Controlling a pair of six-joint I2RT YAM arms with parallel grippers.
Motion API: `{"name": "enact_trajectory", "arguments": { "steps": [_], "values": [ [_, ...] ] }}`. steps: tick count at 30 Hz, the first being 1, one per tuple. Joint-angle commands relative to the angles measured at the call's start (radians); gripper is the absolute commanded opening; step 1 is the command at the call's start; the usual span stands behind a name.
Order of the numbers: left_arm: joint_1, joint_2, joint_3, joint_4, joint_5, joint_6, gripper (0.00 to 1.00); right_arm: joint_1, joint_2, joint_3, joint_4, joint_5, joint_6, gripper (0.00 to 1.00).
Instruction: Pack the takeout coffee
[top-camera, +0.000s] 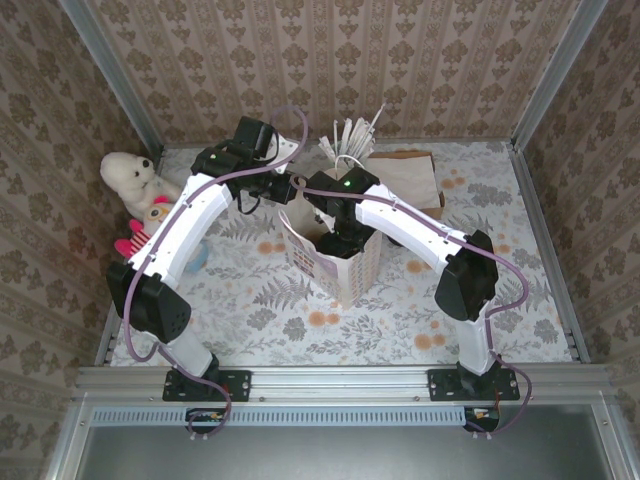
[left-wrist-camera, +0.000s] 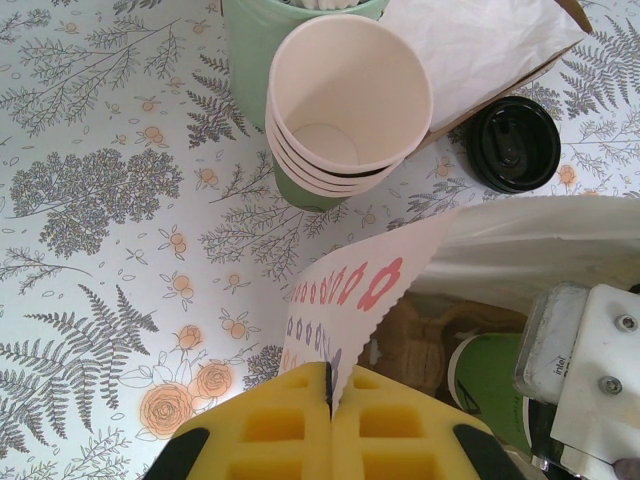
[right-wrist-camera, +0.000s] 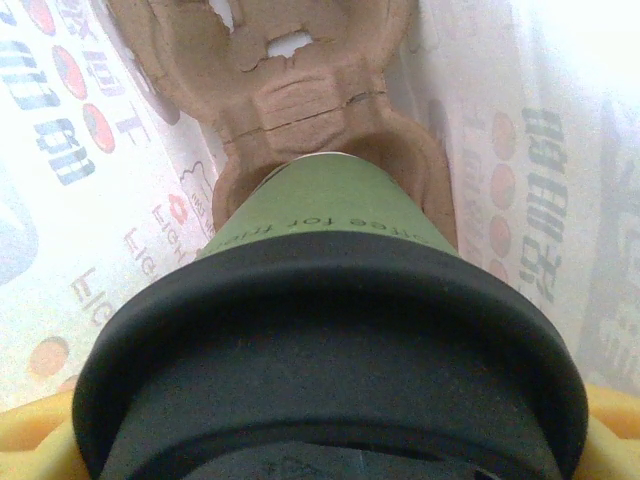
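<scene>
Inside the white paper bag (left-wrist-camera: 350, 290), the right gripper (right-wrist-camera: 320, 450) has its 2 fingers spread wide around the takeout coffee (right-wrist-camera: 330, 210), clasping it by the black lid (right-wrist-camera: 330, 330), whose near rim is cut off, and the cup's foot is lost in a well of the brown pulp carrier (right-wrist-camera: 290, 90). The left gripper (left-wrist-camera: 328, 385) is pinched tight on the bag's scalloped rim. Beyond the bag stand stacked cream cups (left-wrist-camera: 345, 110), a loose spare lid (left-wrist-camera: 515, 143) and a green straw holder (left-wrist-camera: 250, 40) on the floral table (left-wrist-camera: 90, 200), wallpapered walls (top-camera: 400, 60) behind.
</scene>
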Motion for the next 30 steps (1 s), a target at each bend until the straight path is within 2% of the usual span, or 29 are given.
{"name": "enact_trajectory", "arguments": {
  "steps": [1, 18, 30],
  "values": [
    [-0.006, -0.003, 0.004, 0.002, 0.021, -0.011, 0.00, -0.007, -0.030, -0.013, 0.018, 0.016, -0.023, 0.40],
    [-0.012, 0.003, 0.009, -0.003, 0.017, -0.013, 0.00, -0.007, -0.042, -0.039, 0.028, 0.017, -0.015, 0.40],
    [-0.012, 0.001, 0.008, 0.000, 0.004, -0.008, 0.00, -0.006, -0.013, 0.036, -0.123, -0.012, 0.036, 0.40]
  ]
}}
